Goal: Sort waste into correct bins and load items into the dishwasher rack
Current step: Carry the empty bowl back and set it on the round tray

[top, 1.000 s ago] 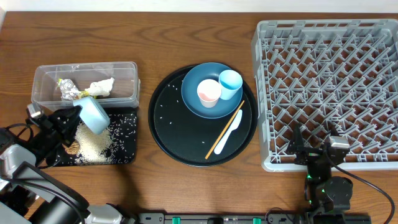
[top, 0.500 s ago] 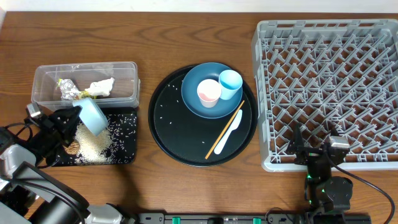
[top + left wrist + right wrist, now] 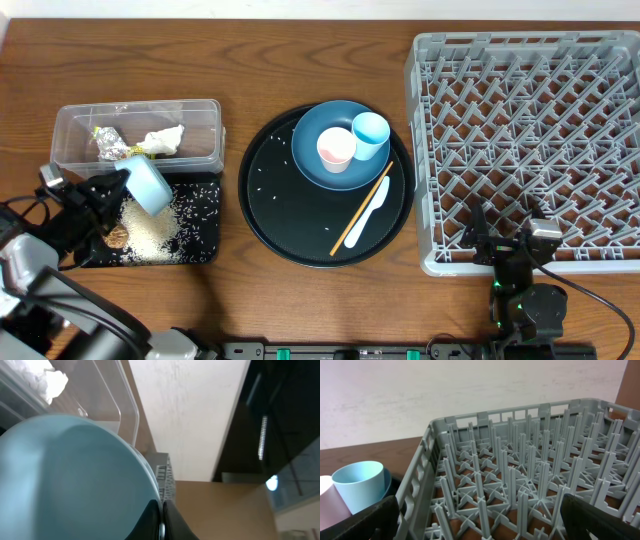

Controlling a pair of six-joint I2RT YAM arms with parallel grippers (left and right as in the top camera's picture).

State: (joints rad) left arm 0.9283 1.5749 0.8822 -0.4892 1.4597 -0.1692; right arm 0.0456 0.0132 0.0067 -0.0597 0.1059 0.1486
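Left tool (image 3: 120, 187), clenched on the tilted pale bowl (image 3: 150, 184), is over the black tray (image 3: 212, 240); the bowl hides its grip. Right tool (image 3: 480, 527) spread wide, unmoved.

A wooden table (image 3: 330, 50) of warm brown grain fills the overhead view, and near its middle lies a large round black tray (image 3: 285, 215) — shallow, with a raised rim. Behind the table stands a pale wall (image 3: 445, 390). Along the table's near edge runs a black rail (image 3: 350, 352) — only partly in view.
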